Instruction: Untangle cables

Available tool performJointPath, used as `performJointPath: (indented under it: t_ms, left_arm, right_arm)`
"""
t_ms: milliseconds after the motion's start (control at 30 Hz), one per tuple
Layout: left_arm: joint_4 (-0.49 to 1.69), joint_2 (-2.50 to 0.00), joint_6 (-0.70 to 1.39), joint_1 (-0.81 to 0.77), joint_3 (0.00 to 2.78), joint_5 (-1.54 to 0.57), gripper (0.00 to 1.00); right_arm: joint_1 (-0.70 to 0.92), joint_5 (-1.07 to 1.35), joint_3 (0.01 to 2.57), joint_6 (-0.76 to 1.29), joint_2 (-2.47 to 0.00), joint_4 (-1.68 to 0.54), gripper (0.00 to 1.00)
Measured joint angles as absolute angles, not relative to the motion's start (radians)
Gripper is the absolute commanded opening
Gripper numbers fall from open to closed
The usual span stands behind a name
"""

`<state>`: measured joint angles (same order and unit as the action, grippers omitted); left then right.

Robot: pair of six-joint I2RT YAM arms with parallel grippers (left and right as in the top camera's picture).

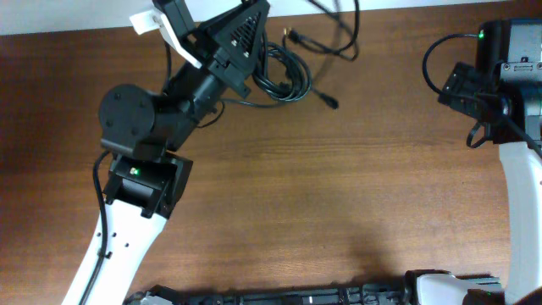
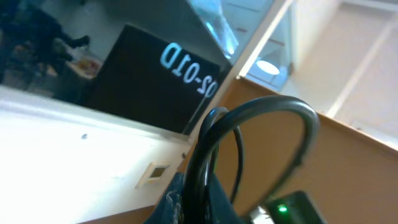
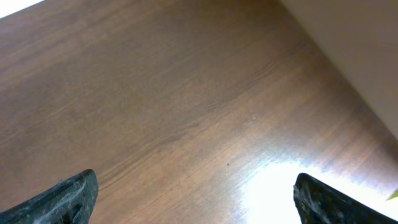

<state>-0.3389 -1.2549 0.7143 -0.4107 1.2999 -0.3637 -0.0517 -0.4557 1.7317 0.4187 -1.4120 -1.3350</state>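
Observation:
The cables (image 1: 284, 72) hang as a black tangle of loops above the wooden table (image 1: 339, 195) at the top centre, with a plug end (image 1: 330, 102) sticking out to the right. Another strand runs off past the top edge. My left gripper (image 1: 254, 25) reaches over the left side of the tangle. In the left wrist view it (image 2: 199, 208) is tilted upward and shut on a cable loop (image 2: 273, 106) that arcs above the fingers. My right gripper (image 1: 461, 85) hangs at the far right, apart from the cables. Its fingers stand wide open (image 3: 196, 193) over bare wood.
The left arm's black and white links (image 1: 135, 169) cross the left half of the table. The right arm (image 1: 521, 195) runs along the right edge. A dark rail (image 1: 296, 296) lies along the front edge. The table's far edge meets a pale wall (image 3: 348, 43).

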Motion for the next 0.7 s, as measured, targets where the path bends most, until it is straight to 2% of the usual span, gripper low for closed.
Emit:
performJointPath:
  t_ms: [133,233,433,700]
  left_arm:
    - [-0.333,-1.255,0.714,-0.384,1.300,-0.363,0.00]
    - [-0.307,-1.255,0.714,-0.383,1.300,-0.363,0.00]
    - [-0.236,-1.255,0.714,-0.383,1.300,-0.323,0.00]
    - [-0.235,-1.262,0.714,-0.383,1.300,-0.256,0.00]
  right_arm:
    - [-0.052,-0.461,1.732,0.418,-1.412,-1.340,0.99]
    - [-0.052,-0.374,1.732,0.375,-1.412,-1.339,0.99]
    - [-0.052,0.117,1.732,0.154,-1.412,-1.345,0.99]
    - [-0.052,0.757,1.732,0.082,-1.412,-1.347,0.99]
